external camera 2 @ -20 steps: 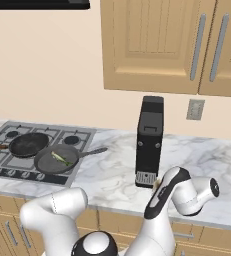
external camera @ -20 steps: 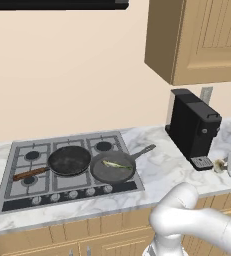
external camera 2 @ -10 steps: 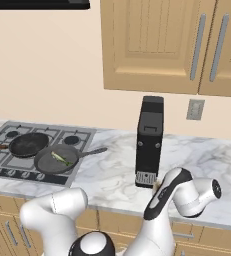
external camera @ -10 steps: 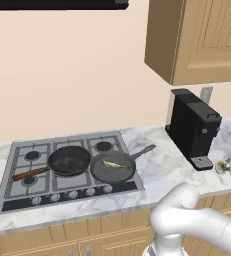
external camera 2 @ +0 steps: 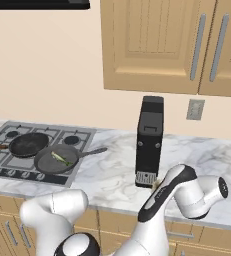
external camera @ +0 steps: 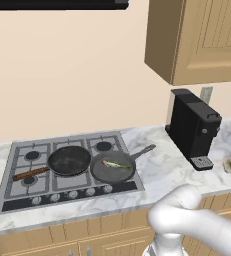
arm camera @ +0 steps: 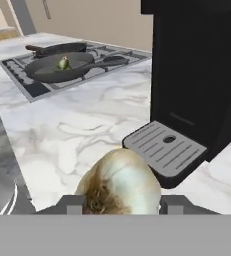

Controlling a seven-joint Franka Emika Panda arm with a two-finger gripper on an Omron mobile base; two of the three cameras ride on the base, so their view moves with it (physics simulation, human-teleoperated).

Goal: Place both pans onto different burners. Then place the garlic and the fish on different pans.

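While the garlic [arm camera: 119, 182] sits between our finger tips beside the coffee machine [arm camera: 197, 80], the jaws already pinch it; they stand partly closed around the bulb, flanking it on both sides. It looks low, at or just above the marble counter [arm camera: 72, 125], next to the machine's drip tray [arm camera: 164, 147]. Both pans are on separate burners: black pan [external camera: 69, 160] with the wooden handle on the middle ring, empty; grey pan [external camera: 112, 167] on the right front ring, with the fish [external camera: 115, 164] in it. So we judge the garlic belongs in the black pan, well apart from the gripper [arm camera: 121, 204] across the cooktop [external camera: 17, 192]. Next we need a long carry left.
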